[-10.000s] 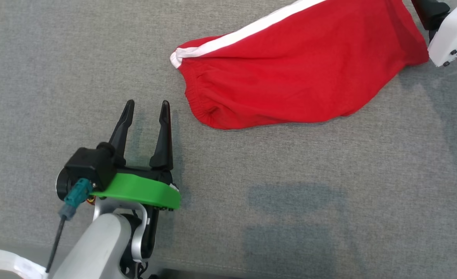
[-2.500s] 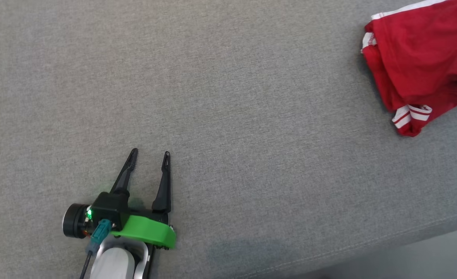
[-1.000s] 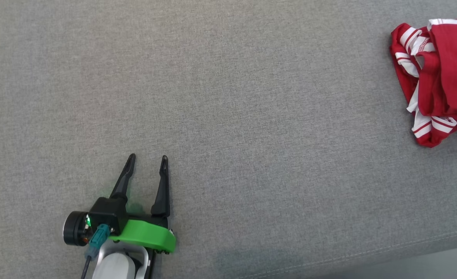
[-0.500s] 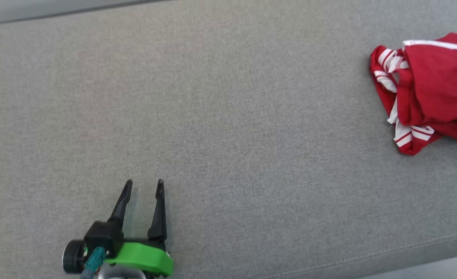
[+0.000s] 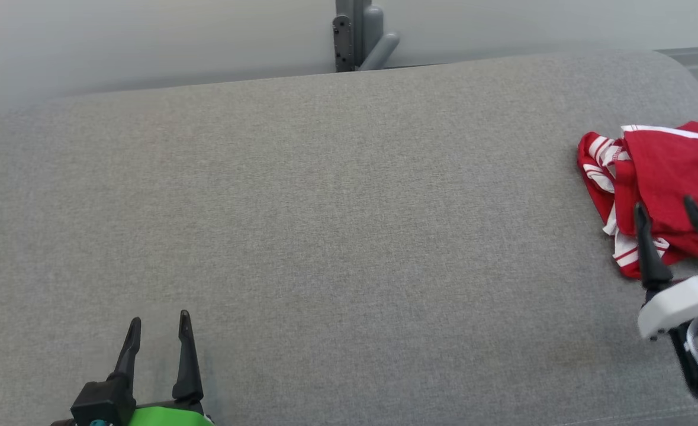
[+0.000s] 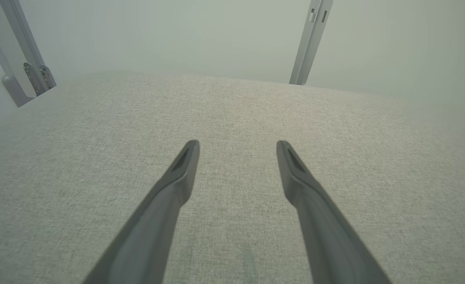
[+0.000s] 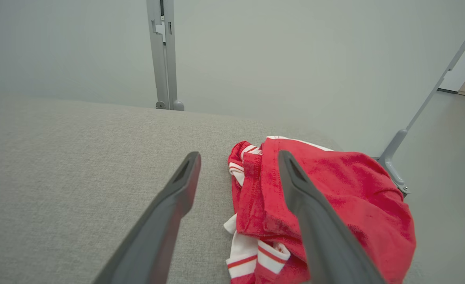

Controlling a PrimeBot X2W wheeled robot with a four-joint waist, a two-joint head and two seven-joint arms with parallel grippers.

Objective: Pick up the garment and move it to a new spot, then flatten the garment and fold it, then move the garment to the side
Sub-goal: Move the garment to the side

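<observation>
The garment (image 5: 671, 171) was red cloth with white stripes, gathered into a loose, rumpled heap rather than spread flat. A broad plain red panel edged by a thin white line lay on top, with white-striped bands spilling out at its left and near edges. It rested at the right end of the grey fabric surface (image 5: 325, 207), toward the far right corner.
</observation>
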